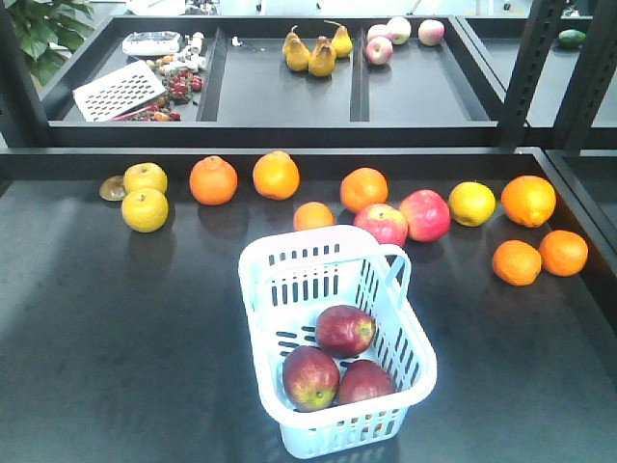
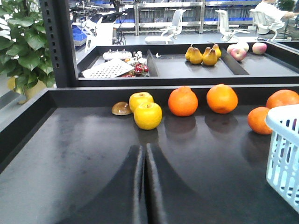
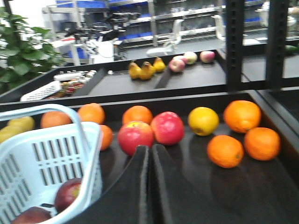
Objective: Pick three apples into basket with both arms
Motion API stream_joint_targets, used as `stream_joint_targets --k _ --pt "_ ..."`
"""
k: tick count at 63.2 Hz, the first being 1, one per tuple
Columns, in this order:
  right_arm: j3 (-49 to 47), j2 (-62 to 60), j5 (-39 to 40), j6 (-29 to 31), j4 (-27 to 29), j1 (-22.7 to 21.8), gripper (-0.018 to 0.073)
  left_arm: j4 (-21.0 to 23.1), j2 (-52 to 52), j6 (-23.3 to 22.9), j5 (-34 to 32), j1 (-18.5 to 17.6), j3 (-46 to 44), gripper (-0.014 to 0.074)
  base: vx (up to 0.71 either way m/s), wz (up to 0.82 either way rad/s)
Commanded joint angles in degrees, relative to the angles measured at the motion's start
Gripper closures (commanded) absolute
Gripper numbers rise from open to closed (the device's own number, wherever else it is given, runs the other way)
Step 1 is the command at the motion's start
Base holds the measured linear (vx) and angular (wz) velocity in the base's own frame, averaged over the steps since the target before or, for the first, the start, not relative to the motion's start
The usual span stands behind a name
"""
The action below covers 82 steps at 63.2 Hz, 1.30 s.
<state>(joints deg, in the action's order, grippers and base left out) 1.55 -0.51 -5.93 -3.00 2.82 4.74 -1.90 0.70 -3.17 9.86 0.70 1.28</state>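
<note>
Nearest the front camera, the basket (image 1: pixel 289 265) already holds all three apples (image 1: pixel 345 329), dark maroon and bunched at its near end, two side by side at the front and one just behind them, touching. By that count the picking looks finished, so the step in hand is, in my judgement, a clean retreat: keep both arms low and clear of the thick rim and the swing handle, and leave the load undisturbed.

The left gripper (image 2: pixel 145 186) has its fingers pressed together with nothing between them, low over bare dark shelf, the basket wall off to its right. The right gripper (image 3: pixel 150 182) is likewise closed and empty, pointing past the basket (image 3: pixel 46 163) on its left (two apples show inside) toward the two brighter pinkish-red apples (image 3: pixel 152 130). Those stay put. Farther back lie oranges (image 1: pixel 277 175), then the rear tray with pears (image 1: pixel 313 53).
</note>
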Motion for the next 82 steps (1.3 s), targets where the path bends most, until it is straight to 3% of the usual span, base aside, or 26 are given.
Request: stream_joint_targets --k 1,16,82 --pt "0.9 -0.9 3.5 -0.2 -0.7 -2.9 0.0564 0.0 0.9 -0.2 -4.0 0.0 0.5 0.0603 0.00 0.00" --pt "0.9 -0.9 3.8 2.0 -1.7 -4.1 0.0564 0.0 0.9 -0.2 -4.0 0.0 0.5 0.0603 0.00 0.00" --pt "0.8 -0.9 3.7 1.5 -1.7 -4.1 0.0564 0.0 0.9 -0.1 -4.0 0.0 0.5 0.0603 0.00 0.00"
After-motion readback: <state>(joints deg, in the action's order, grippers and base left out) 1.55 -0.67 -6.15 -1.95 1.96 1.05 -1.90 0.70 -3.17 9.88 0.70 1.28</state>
